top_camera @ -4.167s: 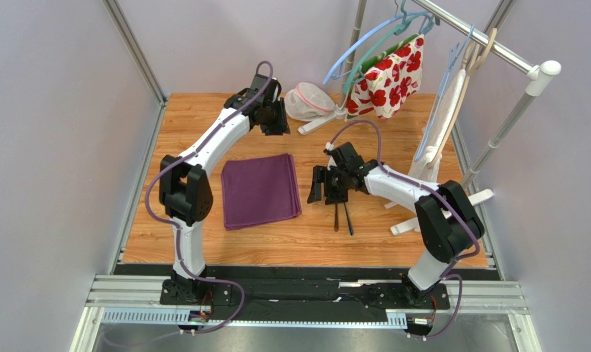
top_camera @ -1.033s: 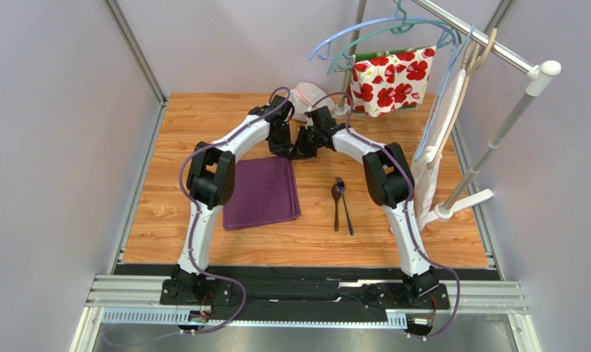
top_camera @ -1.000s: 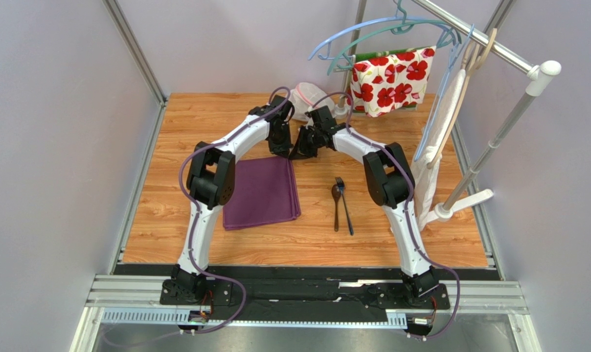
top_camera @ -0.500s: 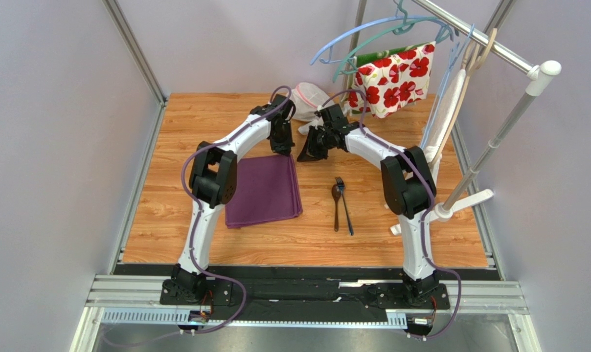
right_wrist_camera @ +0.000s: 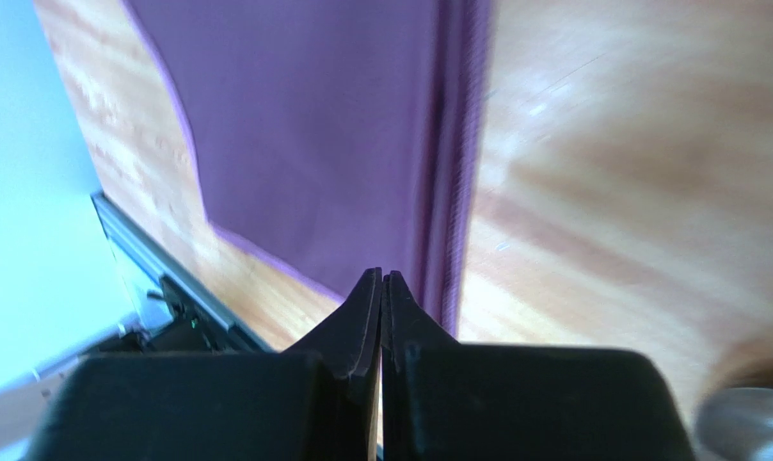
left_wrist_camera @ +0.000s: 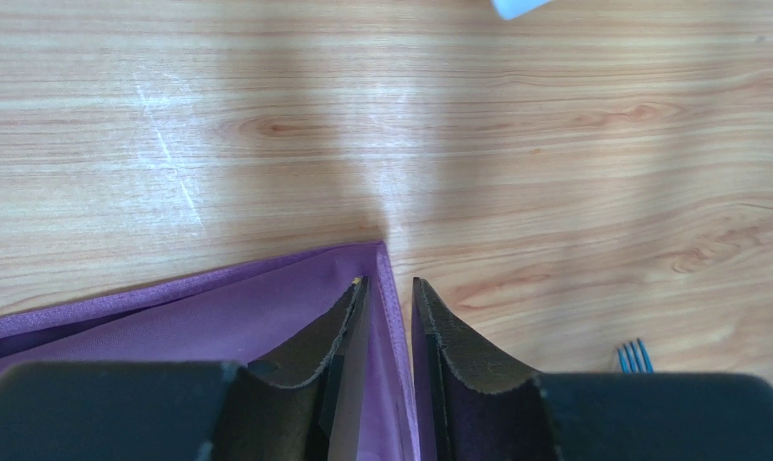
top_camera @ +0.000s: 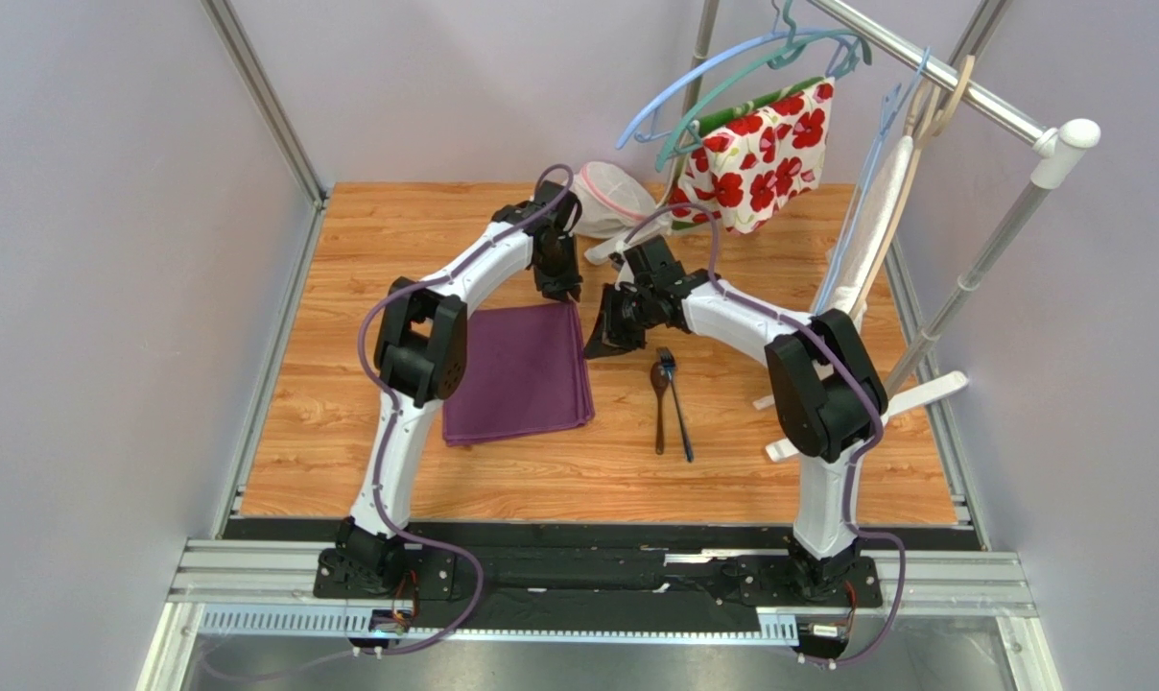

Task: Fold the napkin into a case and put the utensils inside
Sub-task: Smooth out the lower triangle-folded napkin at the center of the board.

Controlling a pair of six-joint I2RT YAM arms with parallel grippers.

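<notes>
Napkin [top_camera: 518, 372] lies flat on the desk [top_camera: 326, 432], soft, limp and seemingly doubled, so it's best pinched at a corner. Left hand [left_wrist_camera: 388, 283] is slightly spread over its far right corner. Right hand [right_wrist_camera: 382, 277], pressed together and empty, hovers beside its right edge.

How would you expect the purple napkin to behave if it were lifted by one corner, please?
The napkin would probably drape limply: it lies flat in thin, soft folded layers. It looks light, so a corner pinch should lift it, though the layers may separate. Pushed, it would likely bunch rather than slide on the wooden table.
</notes>
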